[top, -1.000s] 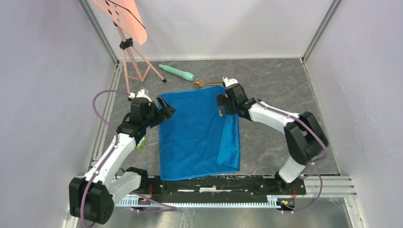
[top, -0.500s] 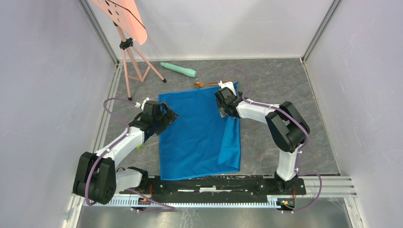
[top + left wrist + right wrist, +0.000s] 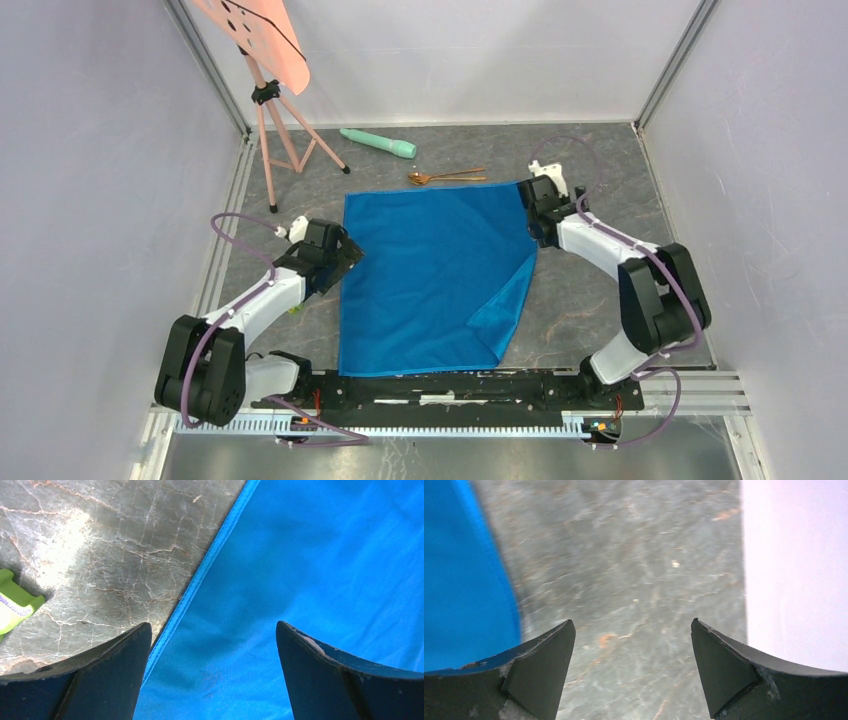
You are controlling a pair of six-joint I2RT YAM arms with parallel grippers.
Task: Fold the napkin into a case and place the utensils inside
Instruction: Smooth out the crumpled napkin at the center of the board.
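The left gripper (image 3: 214, 630) holds its two dark, wedge-shaped fingers (image 3: 100, 680) wide apart, clamped on nothing. In the left wrist view one finger sits over the hemmed left edge of the bright blue, soft cloth napkin (image 3: 430, 270) and the other over the cloth itself; whether the tips touch the fabric cannot be told. Just off that hem, on the bare stone, lies a small lime-green plastic piece (image 3: 14, 605) with a pale patch on it. The right gripper (image 3: 633, 622) also has its fingers (image 3: 734, 675) spread, with only blurred tabletop between them. The blue cloth shows at the left of that view, beside one finger, and a white wall panel (image 3: 794, 570) shows at the right. From above, the left gripper is at the napkin's left edge, toward its far end, and the right gripper is at the napkin's far right corner. The napkin lies spread nearly flat near the middle of the grey marble-patterned table (image 3: 610, 160), its near right corner turned over on itself in a narrow triangular flap, not yet folded into a case. The utensils (image 3: 447, 177), two thin, shiny copper-gold metal pieces, lie side by side just beyond the napkin's far edge, outside the cloth. Farther back lies a mint-green cylinder (image 3: 377, 145), and at the far left stands a pink tripod (image 3: 283, 135) carrying a salmon-pink perforated panel (image 3: 255, 30).
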